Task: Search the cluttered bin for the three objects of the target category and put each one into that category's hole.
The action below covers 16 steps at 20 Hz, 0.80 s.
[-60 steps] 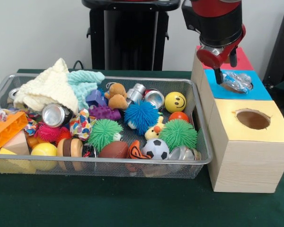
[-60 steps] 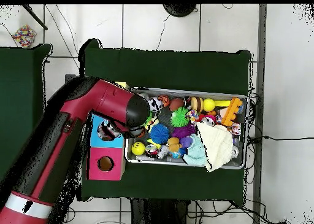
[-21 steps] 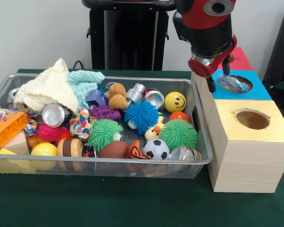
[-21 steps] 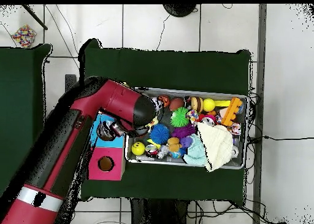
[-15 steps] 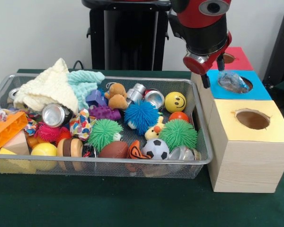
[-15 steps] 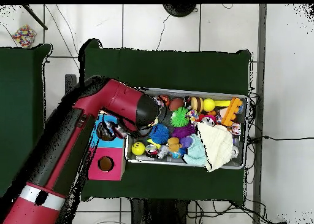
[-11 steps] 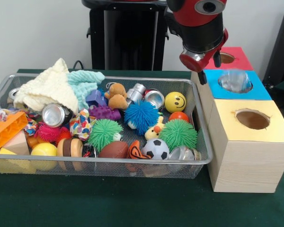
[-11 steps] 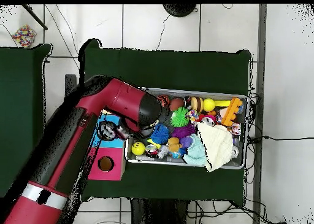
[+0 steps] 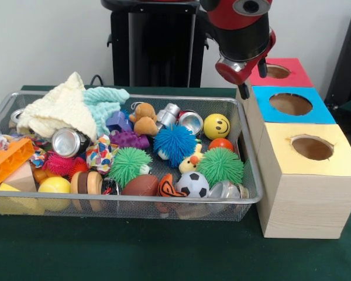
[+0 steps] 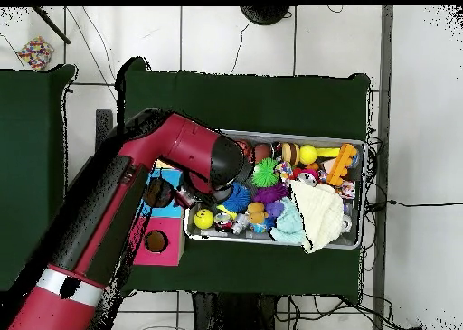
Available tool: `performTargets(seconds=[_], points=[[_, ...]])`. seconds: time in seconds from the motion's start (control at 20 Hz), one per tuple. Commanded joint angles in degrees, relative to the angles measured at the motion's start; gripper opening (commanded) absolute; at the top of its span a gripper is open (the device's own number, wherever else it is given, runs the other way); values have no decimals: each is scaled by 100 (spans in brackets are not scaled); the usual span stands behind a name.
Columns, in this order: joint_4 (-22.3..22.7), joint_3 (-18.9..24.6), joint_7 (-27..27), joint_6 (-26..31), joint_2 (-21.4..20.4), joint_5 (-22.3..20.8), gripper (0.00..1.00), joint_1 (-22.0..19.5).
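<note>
My gripper (image 9: 253,79) hangs open and empty over the bin's far right corner, just left of the blue-topped box (image 9: 322,114). The round hole (image 9: 291,103) in that box looks dark, with nothing showing in it. In the wire bin (image 9: 134,199) lie shiny metal cans (image 9: 67,142) (image 9: 191,122) (image 9: 168,114) and a crumpled clear plastic piece (image 9: 225,189) at the front right. From overhead, the red arm (image 10: 181,155) reaches across the boxes to the bin's (image 10: 289,135) left end.
A red-topped box with a hole (image 9: 278,71) stands behind the blue one and a yellow-topped box with a hole (image 9: 312,147) in front. The bin is packed with spiky balls, a soccer ball, a smiley ball, cloths (image 9: 64,108) and blocks.
The clear plastic bottle that sat at the blue hole has dropped out of sight inside. My gripper moved level, away from the blue box toward the bin.
</note>
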Motion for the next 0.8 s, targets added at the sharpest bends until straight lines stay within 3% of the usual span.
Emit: performTargets(seconds=[0.05,0.5,0.8], points=[[-445,515,1154,-696,-23,-104,100,-278],[-627,-145,661,-86,105,-684,100,-744],[-846,-433,63,442,228,-984,100,-1089]])
